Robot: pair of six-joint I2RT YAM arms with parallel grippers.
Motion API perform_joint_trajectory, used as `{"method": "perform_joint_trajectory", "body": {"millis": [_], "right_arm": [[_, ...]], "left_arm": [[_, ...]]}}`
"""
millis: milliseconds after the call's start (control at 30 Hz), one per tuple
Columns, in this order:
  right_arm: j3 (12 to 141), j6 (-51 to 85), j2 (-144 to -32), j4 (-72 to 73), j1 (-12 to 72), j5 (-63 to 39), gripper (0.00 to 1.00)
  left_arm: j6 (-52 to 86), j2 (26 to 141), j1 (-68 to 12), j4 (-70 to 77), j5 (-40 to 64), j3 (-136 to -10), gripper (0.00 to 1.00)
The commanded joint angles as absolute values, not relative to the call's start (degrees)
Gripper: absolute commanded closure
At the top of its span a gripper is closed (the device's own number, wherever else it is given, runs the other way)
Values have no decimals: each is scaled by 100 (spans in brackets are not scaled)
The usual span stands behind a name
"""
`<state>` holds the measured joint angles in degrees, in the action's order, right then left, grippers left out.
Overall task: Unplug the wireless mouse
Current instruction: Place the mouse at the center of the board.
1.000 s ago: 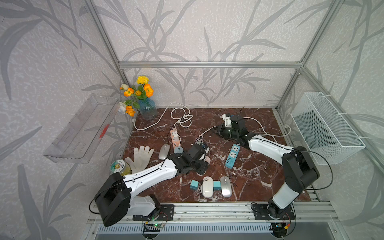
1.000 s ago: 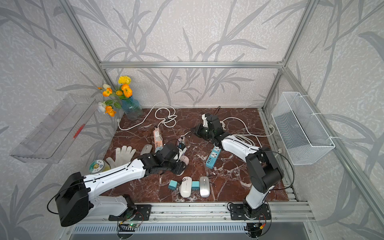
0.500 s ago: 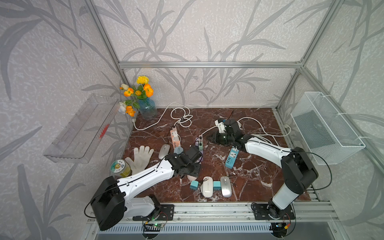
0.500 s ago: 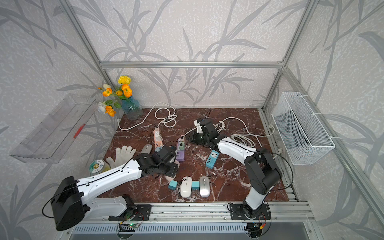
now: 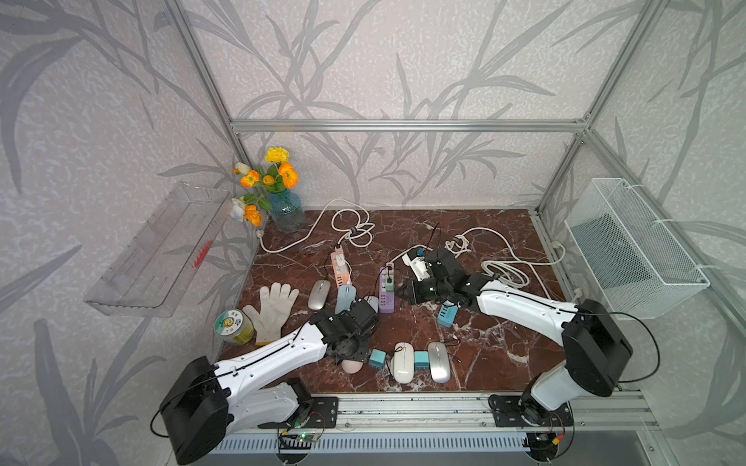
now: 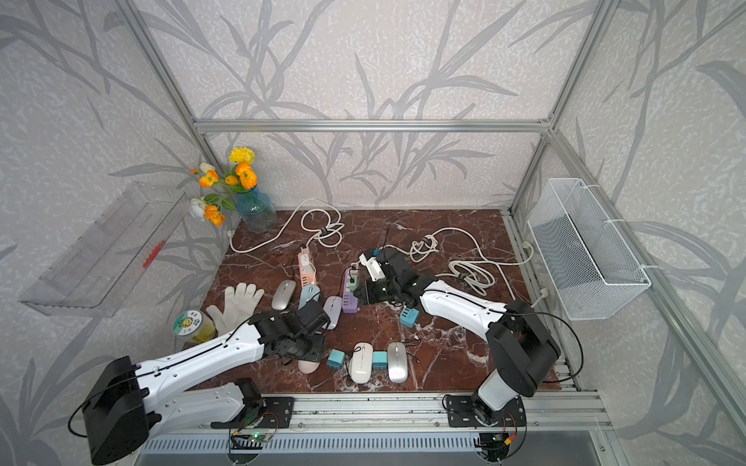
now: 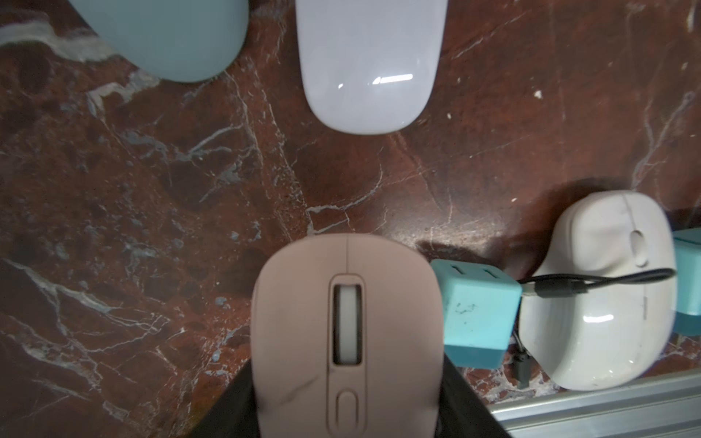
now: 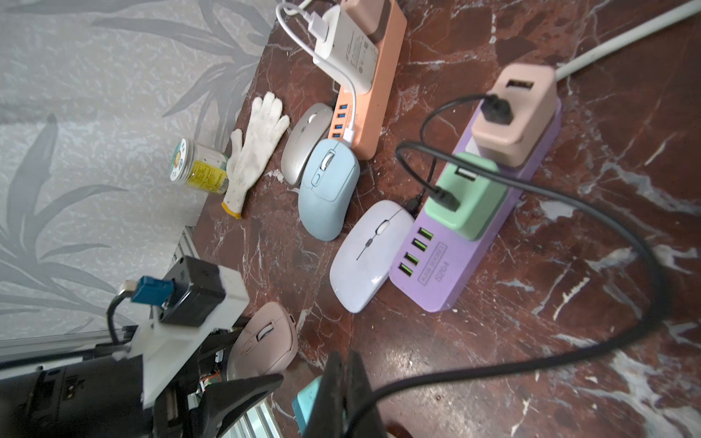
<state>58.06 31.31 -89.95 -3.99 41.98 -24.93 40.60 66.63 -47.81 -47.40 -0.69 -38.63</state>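
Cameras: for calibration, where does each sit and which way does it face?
Top views: high in front, looking down at the table; left arm, right arm show.
Left wrist: above the pink mouse, looking down; left end effector grips it.
Right wrist: low, facing the purple power strip; right end effector pinches a black cable.
Wrist views share the pink mouse.

L gripper (image 7: 347, 394) pulled pink mouse (image 7: 347, 322) frontward — R gripper (image 8: 343, 379), cable (image 8: 569, 356) followed.

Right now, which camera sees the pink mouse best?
The left wrist view: the pink mouse fills it, wheel and button plain, between the jaws. Both top views show only its end under the left arm. The right wrist view shows it small, partly hidden.
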Motion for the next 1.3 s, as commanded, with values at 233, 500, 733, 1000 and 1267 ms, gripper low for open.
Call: {"method": "perform_joint_trajectory", "body": {"millis": [233,500,733,1000,1267], "right_arm": [[5590,2988,-8613,-560,4201,-2215,100],[5590,2979,-8610,-600,4201,-2247,100],[5502,2962,-8547,-631,4201,-2149,100],[5440,3015,-8580,-607,4204,-2129,100],[5643,2842,-8575,-1212,4192,-1500,100]], "left_arm": [[4210,6984,-4746,-4307,245,-3486,100],[4192,7488,-4795,-3828,424,-3570,91],[4295,7456,-4852,-3859,336,-3562,49],[4351,7101,-4852,-4058,257,-3529,20],[4098,6424,-4852,-4324,-486,-4129,24]]}}
